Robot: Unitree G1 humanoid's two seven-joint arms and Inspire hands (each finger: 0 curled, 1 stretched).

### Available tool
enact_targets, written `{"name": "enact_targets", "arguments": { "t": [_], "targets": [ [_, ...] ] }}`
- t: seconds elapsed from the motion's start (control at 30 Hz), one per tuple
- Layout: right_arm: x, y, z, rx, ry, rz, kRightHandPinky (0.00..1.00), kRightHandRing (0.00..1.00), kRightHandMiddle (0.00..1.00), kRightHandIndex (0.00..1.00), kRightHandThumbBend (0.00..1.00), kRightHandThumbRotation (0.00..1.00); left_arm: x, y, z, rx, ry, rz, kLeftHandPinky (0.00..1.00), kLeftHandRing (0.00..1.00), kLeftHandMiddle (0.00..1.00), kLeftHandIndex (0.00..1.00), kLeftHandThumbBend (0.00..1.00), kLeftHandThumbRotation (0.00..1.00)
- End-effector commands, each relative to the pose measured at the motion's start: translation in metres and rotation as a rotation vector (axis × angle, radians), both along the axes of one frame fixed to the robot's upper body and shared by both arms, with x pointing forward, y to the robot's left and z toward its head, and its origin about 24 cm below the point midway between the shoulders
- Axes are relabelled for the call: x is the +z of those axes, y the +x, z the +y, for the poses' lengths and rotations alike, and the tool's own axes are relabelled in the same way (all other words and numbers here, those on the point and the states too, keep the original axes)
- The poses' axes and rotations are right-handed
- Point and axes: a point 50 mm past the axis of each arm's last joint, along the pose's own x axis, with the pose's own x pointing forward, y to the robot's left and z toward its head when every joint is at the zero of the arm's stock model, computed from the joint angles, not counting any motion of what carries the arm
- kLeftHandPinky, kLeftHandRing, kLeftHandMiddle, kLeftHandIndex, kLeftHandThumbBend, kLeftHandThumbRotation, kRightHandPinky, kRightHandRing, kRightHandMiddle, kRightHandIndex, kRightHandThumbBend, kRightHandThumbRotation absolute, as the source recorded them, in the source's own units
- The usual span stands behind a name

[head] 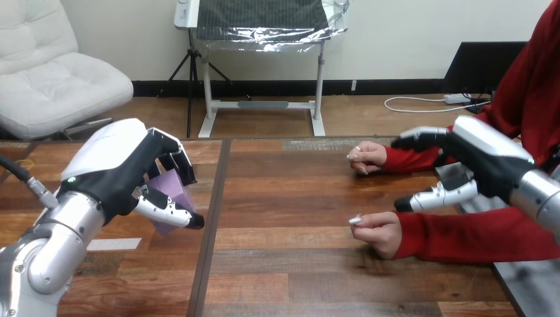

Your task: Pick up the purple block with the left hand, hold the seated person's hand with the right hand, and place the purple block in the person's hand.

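Two robot hands work over the wooden table (284,277). The left hand (122,168), well to the left of the person's nearer hand (380,232), has its fingers curled round the purple block (166,181). The right hand (489,155), just up and right of that hand over its sleeve, is spread and grips nothing. That hand is loosely closed. The block must travel rightward to it, and the right hand is nearer.

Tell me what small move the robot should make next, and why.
Probably ease the right hand toward the person's nearer hand and curl round it: the left hand already grips the purple block, while the right is open, holding nothing.
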Motion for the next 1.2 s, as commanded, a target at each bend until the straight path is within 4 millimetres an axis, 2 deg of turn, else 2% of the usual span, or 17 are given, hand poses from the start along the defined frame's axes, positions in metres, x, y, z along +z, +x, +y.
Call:
{"name": "enact_targets", "arguments": {
  "t": [0.0,0.5,1.17],
  "targets": [
    [0.029,0.013,-0.006,-0.009,-0.051,-0.077,0.66,0.79,0.79,0.79,1.00,0.50,0.020,0.000,0.002,-0.003,0.011,-0.072,0.28,0.31,0.37,0.41,0.78,0.00],
    [0.019,0.013,-0.010,-0.037,-0.092,0.000,0.72,0.81,0.80,0.78,1.00,0.49,0.022,0.001,0.003,0.004,-0.003,-0.063,0.26,0.28,0.35,0.41,0.78,0.00],
    [0.023,0.016,-0.015,-0.053,-0.114,0.098,0.78,0.84,0.83,0.81,1.00,0.35,0.020,0.001,0.006,0.013,-0.022,-0.062,0.26,0.29,0.36,0.41,0.78,0.00]
  ]
}}
